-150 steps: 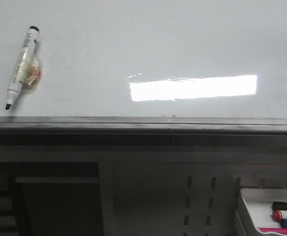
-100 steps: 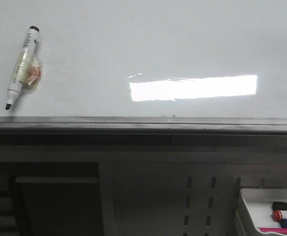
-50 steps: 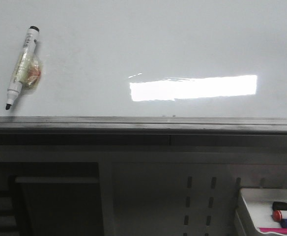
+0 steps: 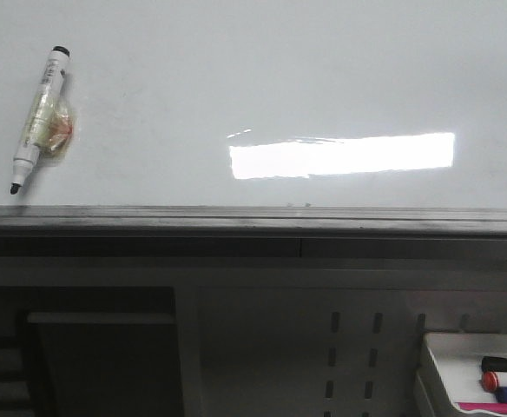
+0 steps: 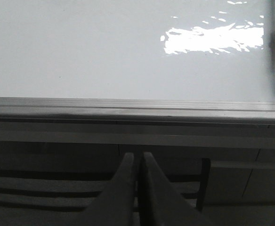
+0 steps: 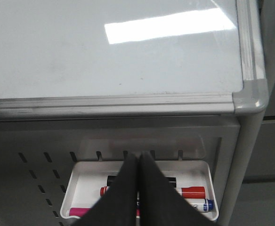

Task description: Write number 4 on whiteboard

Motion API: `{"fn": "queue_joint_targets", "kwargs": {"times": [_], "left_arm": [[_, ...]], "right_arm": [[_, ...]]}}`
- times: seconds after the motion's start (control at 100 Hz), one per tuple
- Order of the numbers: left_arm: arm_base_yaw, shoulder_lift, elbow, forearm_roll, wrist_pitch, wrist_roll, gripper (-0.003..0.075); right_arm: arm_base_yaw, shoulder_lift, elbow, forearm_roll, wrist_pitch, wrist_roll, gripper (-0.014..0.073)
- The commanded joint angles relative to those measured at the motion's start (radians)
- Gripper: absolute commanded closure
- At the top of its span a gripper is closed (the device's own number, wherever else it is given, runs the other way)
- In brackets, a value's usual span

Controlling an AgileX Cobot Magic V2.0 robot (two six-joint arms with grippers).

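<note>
The whiteboard [image 4: 262, 78] is glossy white with a bright rectangular reflection and a dark grey rail along its near edge; it also shows in the left wrist view [image 5: 81, 52] and the right wrist view [image 6: 104, 61]. No number 4 shows on it. A white marker [image 4: 38, 117] with an uncapped black tip and a wad of tape on its barrel lies on the board at the far left. My left gripper [image 5: 138, 155] is shut and empty, below the board's rail. My right gripper [image 6: 139, 154] is shut and empty, above the marker tray. Neither gripper shows in the front view.
A small white tray [image 6: 83, 188] hangs below the board's right corner on a perforated panel, holding black, red, blue and pink markers; it also shows in the front view [image 4: 449, 352]. The board's rounded grey corner [image 6: 250, 94] is at the right.
</note>
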Motion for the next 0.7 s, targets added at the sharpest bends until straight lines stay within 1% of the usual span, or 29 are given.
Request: {"fn": "queue_joint_targets", "kwargs": {"times": [0.0,0.06,0.14,0.24,0.29,0.33,0.41,0.5,0.55,0.59,0.65,0.69], "left_arm": [[0.001,-0.024,0.034,-0.008,-0.081,-0.005,0.0741],[0.001,-0.024,0.034,-0.018,-0.087,-0.005,0.0741],[0.001,-0.024,0.034,-0.076,-0.108,-0.005,0.0741],[0.001,-0.024,0.034,-0.081,-0.111,-0.005,0.0741],[0.001,-0.024,0.034,-0.085,-0.122,-0.005,0.0741],[0.001,-0.024,0.034,-0.097,-0.140,-0.005,0.0741],[0.001,-0.024,0.031,-0.099,-0.183,-0.005,0.0741],[0.001,-0.019,0.013,-0.099,-0.162,-0.005,0.0741],[0.001,-0.002,-0.005,-0.099,-0.152,-0.005,0.0741],[0.001,0.018,-0.020,-0.099,-0.148,-0.005,0.0741],[0.001,0.058,-0.057,-0.099,-0.127,-0.005,0.0741],[0.001,0.094,-0.089,-0.097,-0.112,-0.002,0.0741]], "right_arm": [[-0.007,-0.017,0.019,-0.004,-0.015,-0.002,0.0658],[-0.007,-0.017,0.019,-0.004,-0.015,-0.002,0.0658],[-0.007,-0.017,0.019,-0.008,-0.015,-0.004,0.0658],[-0.007,-0.017,0.019,-0.008,-0.025,-0.004,0.0658],[-0.007,-0.017,0.019,0.019,-0.045,-0.004,0.0658],[-0.007,-0.017,0.019,0.042,-0.070,-0.004,0.0658],[-0.007,-0.015,0.019,0.044,-0.136,-0.004,0.0658],[-0.007,-0.015,0.019,0.046,-0.266,-0.006,0.0658],[-0.007,-0.015,0.015,0.046,-0.303,-0.006,0.0658],[-0.007,-0.015,0.005,0.046,-0.283,-0.006,0.0658],[-0.007,-0.006,-0.016,0.046,-0.201,-0.006,0.0658],[-0.005,0.010,-0.030,0.050,-0.173,-0.006,0.0658]]}}
